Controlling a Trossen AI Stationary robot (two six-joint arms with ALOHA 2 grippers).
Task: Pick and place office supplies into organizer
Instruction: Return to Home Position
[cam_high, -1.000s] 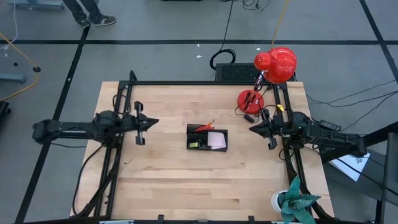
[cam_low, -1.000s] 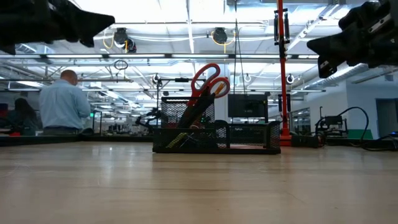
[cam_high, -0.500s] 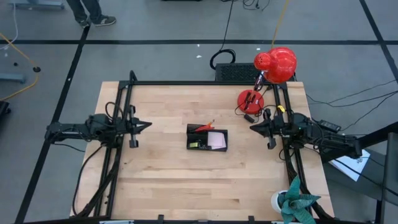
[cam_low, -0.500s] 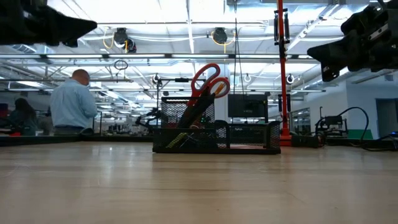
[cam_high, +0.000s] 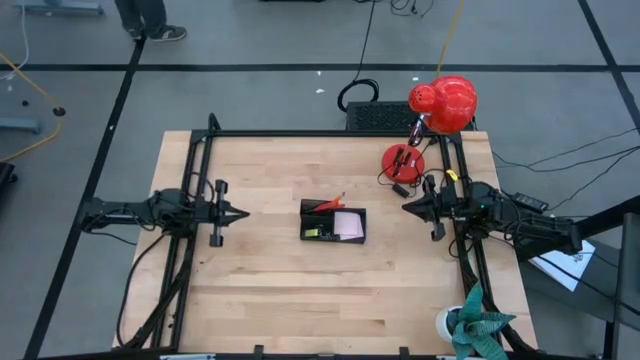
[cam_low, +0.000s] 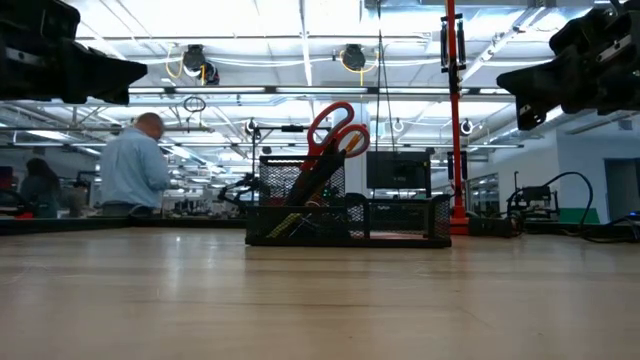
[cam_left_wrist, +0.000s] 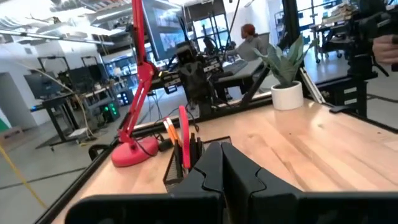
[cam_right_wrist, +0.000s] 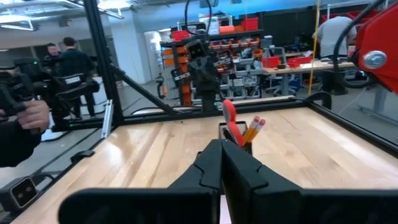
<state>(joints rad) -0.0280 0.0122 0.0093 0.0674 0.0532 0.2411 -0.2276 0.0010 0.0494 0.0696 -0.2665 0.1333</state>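
The black mesh organizer (cam_high: 333, 221) sits at mid-table, resting on its flat base (cam_low: 350, 238). Red-handled scissors (cam_low: 335, 128), orange pencils (cam_right_wrist: 255, 127) and black pens stand upright in its tall compartment. A pink sticky-note pad (cam_high: 347, 224) and a small yellow piece (cam_high: 314, 234) lie in its low tray. My left gripper (cam_high: 244, 212) hovers shut to the left of the organizer, well apart from it, as the left wrist view (cam_left_wrist: 222, 149) shows. My right gripper (cam_high: 404, 207) hovers shut to the organizer's right (cam_right_wrist: 221, 147). Neither holds anything.
A red desk lamp stands with its round base (cam_high: 403, 160) at the far right corner, its head (cam_high: 445, 103) beyond the edge. A potted plant (cam_high: 476, 326) stands at the near right corner. Black frame rails (cam_high: 190, 240) run along both sides. A person (cam_low: 135, 170) is behind the table.
My left gripper has shifted toward the table's near edge, come lower and rotated about its wrist. It has stayed shut. The person behind the table has walked to the right. The organizer has kept still.
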